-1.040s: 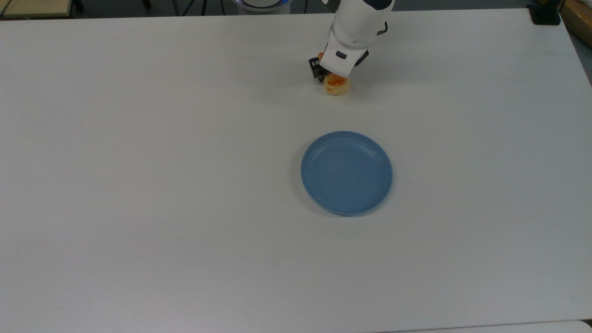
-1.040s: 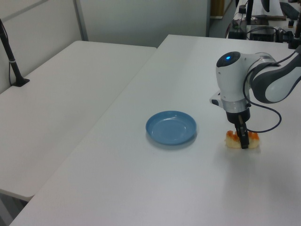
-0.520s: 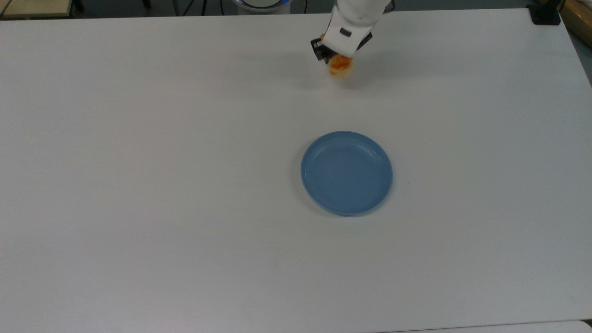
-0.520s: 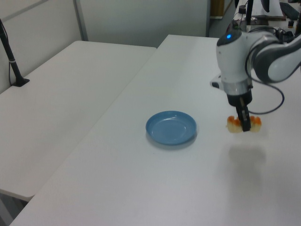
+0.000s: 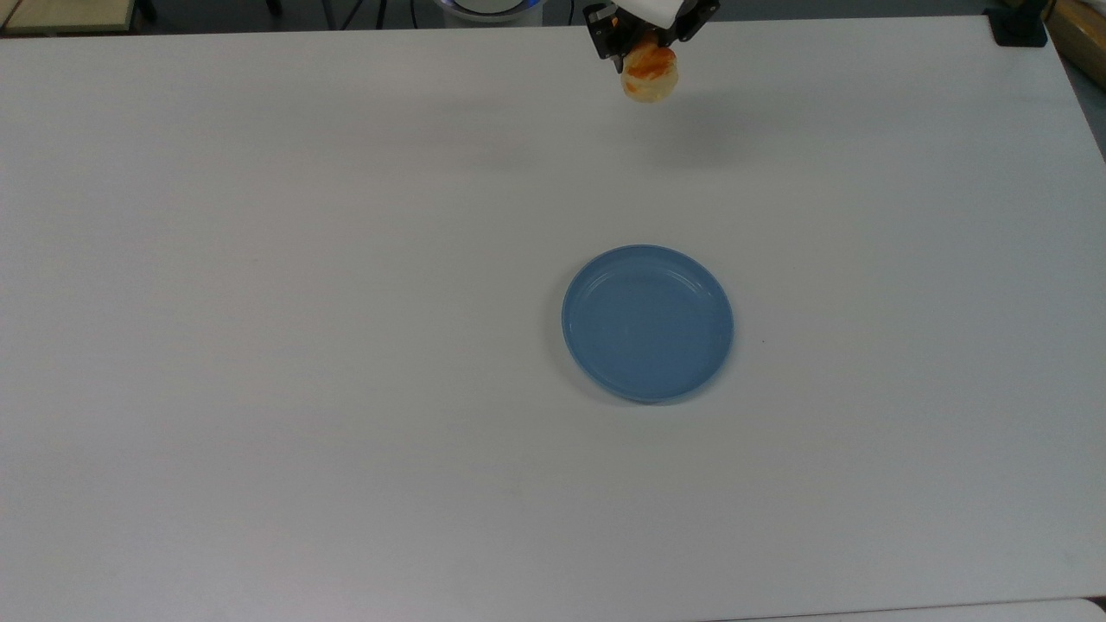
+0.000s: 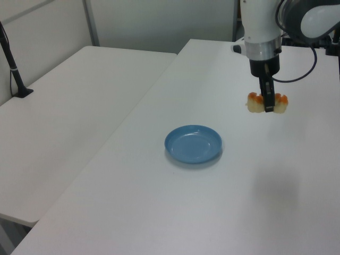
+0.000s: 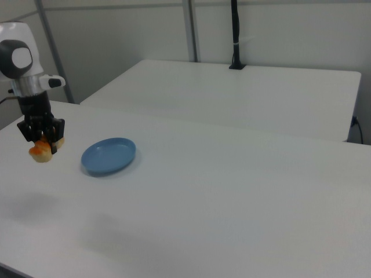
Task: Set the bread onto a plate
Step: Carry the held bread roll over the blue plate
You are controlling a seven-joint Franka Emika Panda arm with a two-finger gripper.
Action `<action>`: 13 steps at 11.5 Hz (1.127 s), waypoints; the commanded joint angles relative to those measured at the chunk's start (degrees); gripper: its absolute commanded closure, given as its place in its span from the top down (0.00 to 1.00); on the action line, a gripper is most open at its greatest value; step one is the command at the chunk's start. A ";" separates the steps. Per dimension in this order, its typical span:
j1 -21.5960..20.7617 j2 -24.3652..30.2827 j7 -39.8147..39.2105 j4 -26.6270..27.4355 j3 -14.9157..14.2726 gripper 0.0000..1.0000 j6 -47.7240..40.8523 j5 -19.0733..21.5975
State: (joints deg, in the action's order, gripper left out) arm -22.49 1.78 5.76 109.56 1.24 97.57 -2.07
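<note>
While the hand [image 6: 268, 102] pinches the bread [image 6: 267, 103] across its narrow middle, both ends of the loaf stick out free on either side of the dark fingers in the left view, and it hangs in the air well clear of the tabletop [image 5: 346, 345], its soft shadow lying below. The plate [image 5: 647, 322] sits bare on the tabletop, well apart from the loaf, near the top view's middle.

Judging by its look, the bread is light and soft, perhaps a foam or plastic model; the frames cannot settle which. A mid-body hold like this one suits it: balanced, no sag at the ends, though a hard squeeze could dent it and a glazed top may be a little slick.

Compared with a second ago, the loaf has left the tabletop, where it rested under the hand, and has risen steadily; in the top view it has drifted toward the upper edge, and the arm shows far less. The plate has not shifted.
</note>
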 commanded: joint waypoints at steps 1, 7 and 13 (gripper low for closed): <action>3.23 -4.39 1.01 -7.40 0.34 0.31 -1.06 -0.39; 8.69 -19.59 7.23 -23.58 0.34 0.31 4.99 -2.06; 9.05 -22.70 11.64 -27.03 0.25 0.32 11.95 -2.85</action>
State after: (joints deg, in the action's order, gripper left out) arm -13.33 -20.72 15.04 83.65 1.29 108.72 -3.73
